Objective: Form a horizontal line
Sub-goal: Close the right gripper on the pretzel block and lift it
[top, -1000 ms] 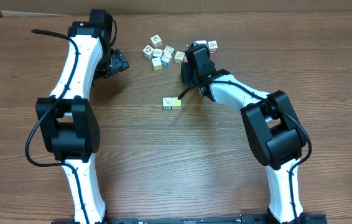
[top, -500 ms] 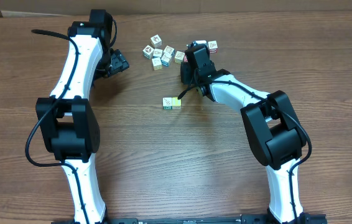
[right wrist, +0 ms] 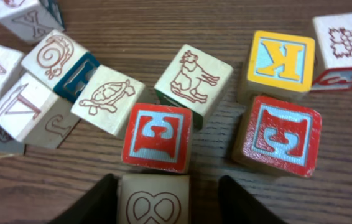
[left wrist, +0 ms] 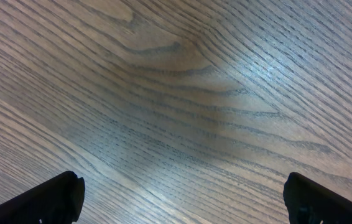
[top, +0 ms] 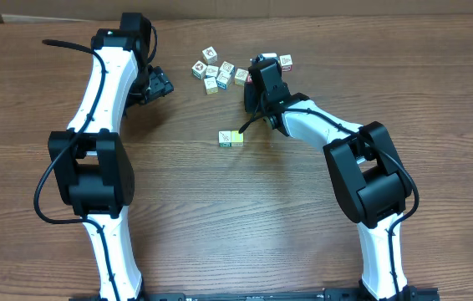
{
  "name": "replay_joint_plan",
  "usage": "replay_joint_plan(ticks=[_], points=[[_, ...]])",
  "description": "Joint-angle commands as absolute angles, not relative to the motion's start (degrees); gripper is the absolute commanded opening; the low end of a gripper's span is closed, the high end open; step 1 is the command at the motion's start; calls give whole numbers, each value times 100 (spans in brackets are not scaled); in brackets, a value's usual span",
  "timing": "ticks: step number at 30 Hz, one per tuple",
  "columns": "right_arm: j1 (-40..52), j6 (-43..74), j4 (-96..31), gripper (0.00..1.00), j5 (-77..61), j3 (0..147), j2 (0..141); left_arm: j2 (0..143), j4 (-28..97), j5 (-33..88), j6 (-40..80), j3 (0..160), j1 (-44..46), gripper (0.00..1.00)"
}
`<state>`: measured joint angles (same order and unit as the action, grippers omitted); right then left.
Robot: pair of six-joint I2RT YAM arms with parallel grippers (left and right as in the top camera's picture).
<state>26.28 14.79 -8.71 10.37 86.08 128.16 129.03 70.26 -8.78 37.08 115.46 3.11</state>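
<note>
Right claw is found part-open astride a pretzel cube at the cluster's near edge — the touching red cube may be dragged — while the horizontal line is set apart, robot-side of the cluster.

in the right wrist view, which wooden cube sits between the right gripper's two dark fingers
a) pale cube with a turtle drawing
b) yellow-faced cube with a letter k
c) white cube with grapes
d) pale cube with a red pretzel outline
D: the pale cube with a red pretzel outline lies at the bottom edge, between the dark fingers of the right gripper.
</note>
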Motion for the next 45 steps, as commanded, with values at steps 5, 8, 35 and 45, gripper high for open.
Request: replay_joint_plan(ticks=[5, 8, 35, 45], points=[[2624, 1472, -845, 44, 1024, 8621, 12840, 12964, 7022, -902, 3660, 11651, 329, 100], [2624, 1472, -843, 53, 1024, 8621, 12840, 12964, 7022, -902, 3660, 11651, 329, 100], [2624, 1492, -797, 50, 827, 8621, 12958, 12964, 7022, -902, 3660, 11651, 329, 100], [2624, 1492, -801, 38, 827, 8621, 12956, 12964, 7022, -904, 3660, 11651, 329, 100]])
